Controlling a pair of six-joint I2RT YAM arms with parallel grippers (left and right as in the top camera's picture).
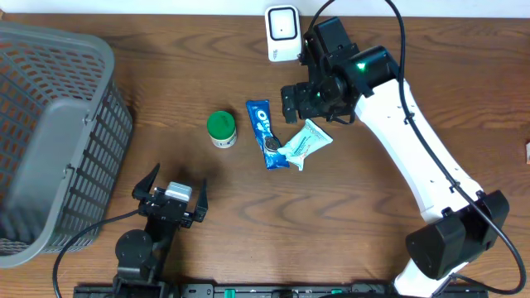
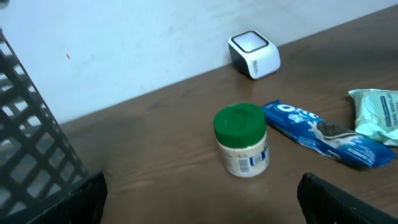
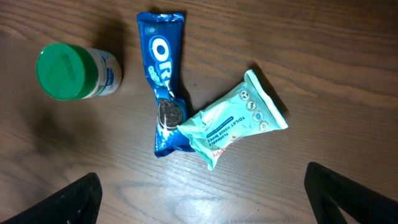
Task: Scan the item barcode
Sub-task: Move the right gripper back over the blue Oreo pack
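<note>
So both tools are released right now, nothing is grabbed. The left gripper (image 1: 177, 178) sits at the near edge of the wooden table (image 1: 348, 215) with its jaws spread wide and nothing between them; in the left wrist view you just see its fingers (image 2: 81, 199) at the bottom corners with bare wood between. The right gripper (image 1: 313, 106) hangs over the middle of the table, also wide apart and empty, and its fingers (image 3: 348, 196) frame the bottom of the right wrist view. The stuff to scan is all lying loose in the centre. There's a small jar with a green lid (image 1: 221, 128) standing upright on the left, and just to its right, not touching, a blue Oreo packet (image 1: 267, 134) lying flat and running far to near. A mint-green tissue pack (image 1: 305, 142) lies on the right, with its left corner resting over the near end of the Oreo packet. The right gripper is above the far right side of that pack, not touching it as far as I can tell. The white scanner (image 1: 282, 31) stands at the far edge by the wall, just left of the right arm. A big grey mesh basket (image 1: 99, 157) takes up the left side.
</note>
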